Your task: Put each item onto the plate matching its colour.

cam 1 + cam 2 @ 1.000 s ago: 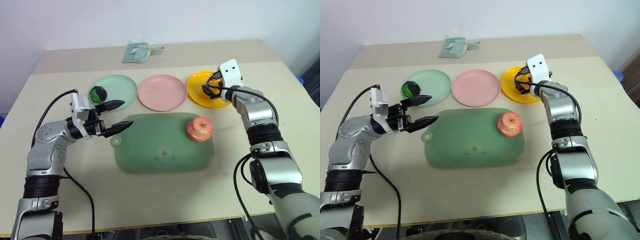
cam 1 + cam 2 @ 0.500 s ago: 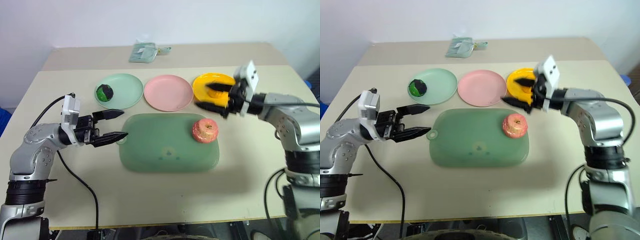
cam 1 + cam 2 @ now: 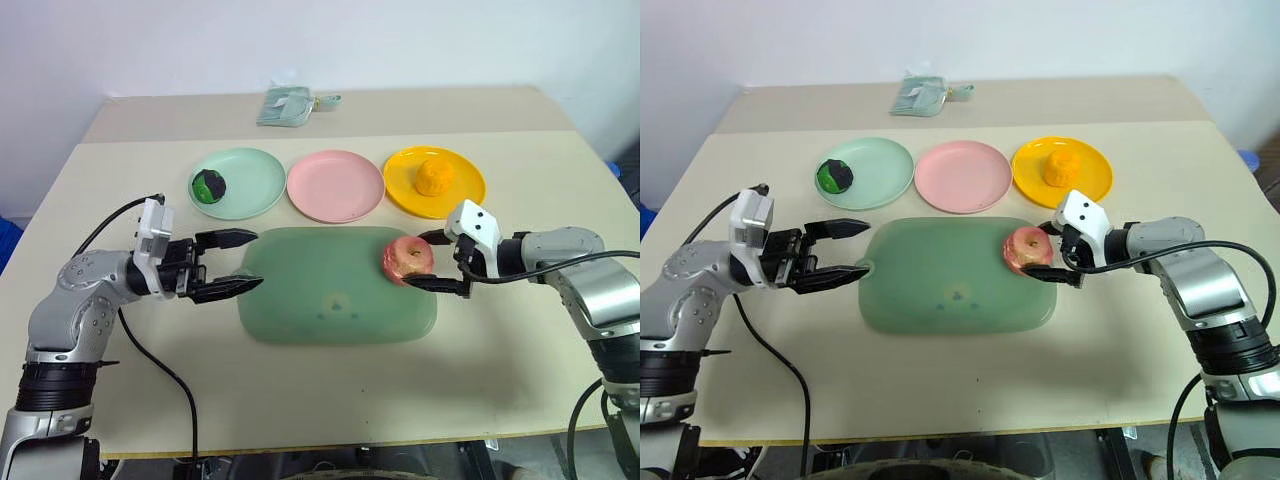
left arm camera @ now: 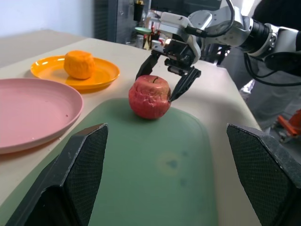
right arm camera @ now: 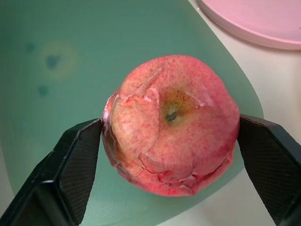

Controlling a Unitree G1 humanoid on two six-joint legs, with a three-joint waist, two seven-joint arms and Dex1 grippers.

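The pinkish-red apple (image 3: pixel 407 260) rests on the right part of the green mat (image 3: pixel 330 305). My right gripper (image 3: pixel 415 260) reaches it from the right, its fingers (image 5: pixel 77 160) pressed against both sides of the apple (image 5: pixel 171 122). The orange-yellow fruit (image 3: pixel 434 177) lies on the yellow plate (image 3: pixel 467 186). On the mint green plate (image 3: pixel 252 185) sits the dark green ball (image 3: pixel 209 186). Between them the pink plate (image 3: pixel 335 186) holds nothing. My left gripper (image 3: pixel 257 260) hangs open at the mat's left edge, nothing between its fingers.
A small pale green pouch (image 3: pixel 292 104) lies at the back of the table (image 3: pixel 150 400). The three plates stand in a row just behind the mat. A black cable (image 3: pixel 160 370) trails from my left arm over the table's front left part.
My right gripper left the yellow plate, where the orange-yellow fruit now lies, swung back to the apple and closed around it. The left gripper moved a little; the view shifted slightly.
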